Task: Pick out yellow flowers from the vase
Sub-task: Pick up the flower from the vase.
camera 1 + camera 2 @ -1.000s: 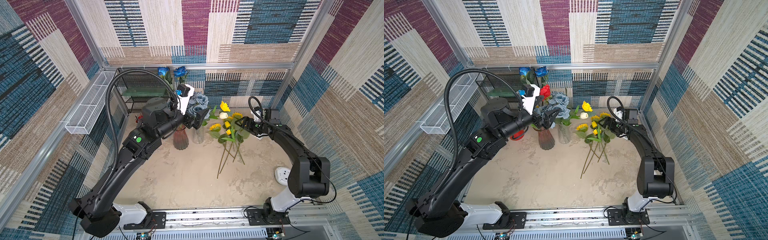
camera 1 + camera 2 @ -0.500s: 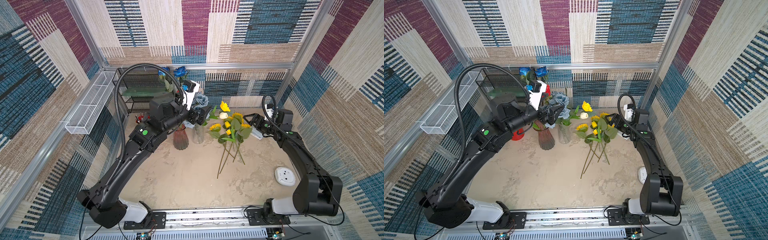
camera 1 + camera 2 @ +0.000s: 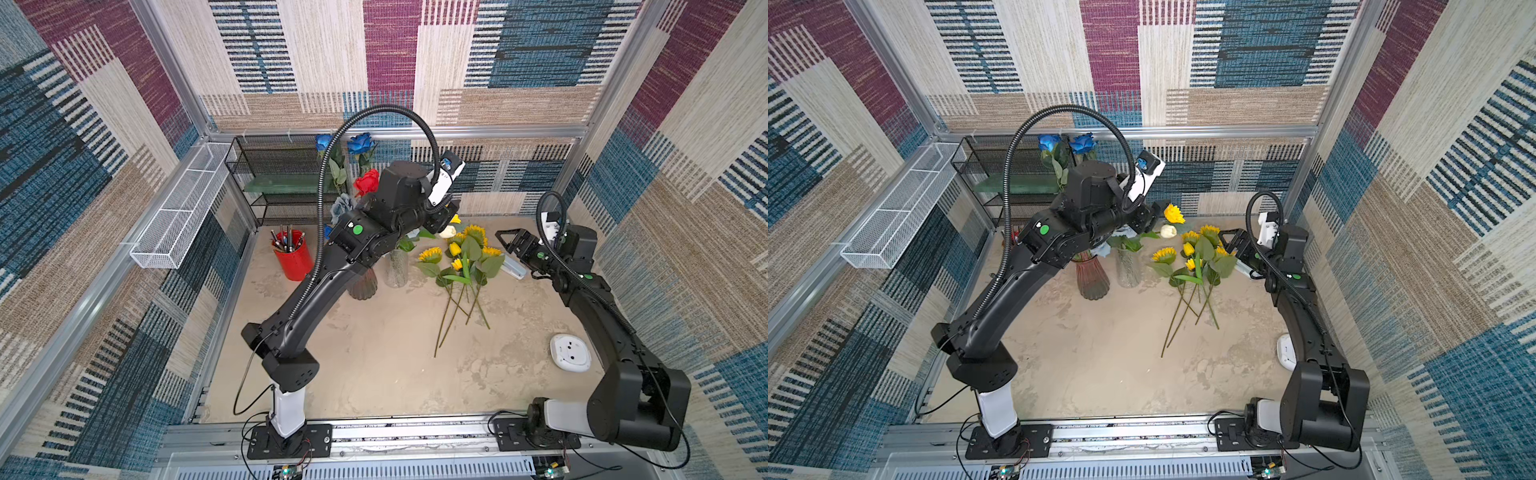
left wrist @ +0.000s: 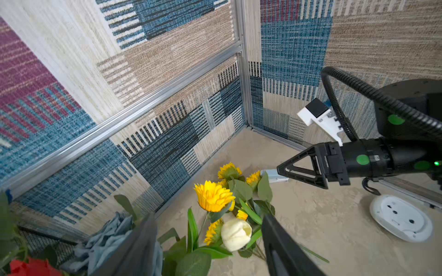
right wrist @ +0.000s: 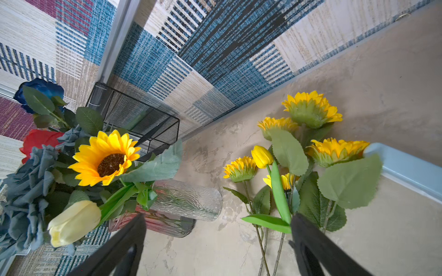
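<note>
A clear glass vase (image 3: 396, 268) (image 5: 189, 199) holds a sunflower (image 3: 1174, 213) (image 4: 213, 196) (image 5: 107, 159), a cream tulip (image 3: 1168, 231) (image 4: 235, 234) and grey-blue roses. My left gripper (image 3: 1152, 214) (image 4: 209, 216) hangs over that vase. Its fingers stand apart with nothing between them, still short of the sunflower and the tulip. Several yellow flowers (image 3: 465, 257) (image 5: 308, 153) lie in a pile on the table to the right of the vase. My right gripper (image 3: 503, 242) (image 5: 217, 239) is open and empty, just right of the pile.
A dark reddish vase (image 3: 1092, 280) with a red rose (image 3: 368, 181) and blue roses (image 3: 359, 145) stands left of the clear one. A red pen cup (image 3: 293, 259) and black wire shelf (image 3: 282, 178) sit back left. A white round device (image 3: 570, 352) lies right.
My left gripper has moved right, over the clear vase toward the sunflower, and its jaws have narrowed. The right arm has swung its elbow outward, its gripper staying beside the pile.
</note>
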